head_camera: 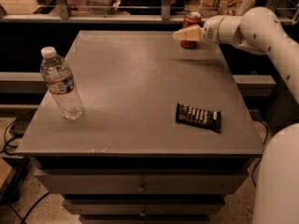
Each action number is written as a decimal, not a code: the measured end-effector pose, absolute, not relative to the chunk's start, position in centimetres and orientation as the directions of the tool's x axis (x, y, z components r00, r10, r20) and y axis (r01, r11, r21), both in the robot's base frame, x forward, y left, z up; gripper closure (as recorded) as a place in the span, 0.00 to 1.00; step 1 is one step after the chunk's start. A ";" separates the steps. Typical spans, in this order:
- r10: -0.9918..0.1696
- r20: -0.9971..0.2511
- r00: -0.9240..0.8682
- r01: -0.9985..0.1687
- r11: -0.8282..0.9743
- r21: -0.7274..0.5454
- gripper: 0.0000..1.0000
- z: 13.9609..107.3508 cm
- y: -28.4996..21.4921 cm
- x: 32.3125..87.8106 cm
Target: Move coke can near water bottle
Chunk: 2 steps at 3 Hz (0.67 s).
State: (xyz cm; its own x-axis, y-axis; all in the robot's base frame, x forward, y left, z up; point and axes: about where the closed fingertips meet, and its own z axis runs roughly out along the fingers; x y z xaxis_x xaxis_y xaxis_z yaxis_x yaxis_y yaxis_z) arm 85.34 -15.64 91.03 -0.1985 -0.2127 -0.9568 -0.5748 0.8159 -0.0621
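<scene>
Camera view: small red aluminium coke can (pixel 192 18) with silver top upright at far right edge of grey table (pixel 131 73), middle hidden behind cream gripper (pixel 180 34) reaching in from right. Grip state: holding nothing; open or closed, cannot tell. Clear plastic water bottle (pixel 60 85), white cap, stands near left, well apart. Dark flat candy bar wrapper (pixel 198 117) lies near right.

A dark candy bar wrapper (pixel 198 117) lies flat at four o'clock on the grey table (pixel 131 69), well apart from the gripper (pixel 180 34) at one o'clock. Drawers (pixel 140 185) sit beneath the tabletop, and cables (pixel 9 141) trail on the floor at eight o'clock.
</scene>
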 end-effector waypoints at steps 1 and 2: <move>-0.191 -0.960 -0.203 -0.570 0.820 -0.043 0.26 90.8 -15.5 86.4; -0.169 -0.964 -0.207 -0.570 0.822 -0.022 0.50 90.7 -15.4 86.9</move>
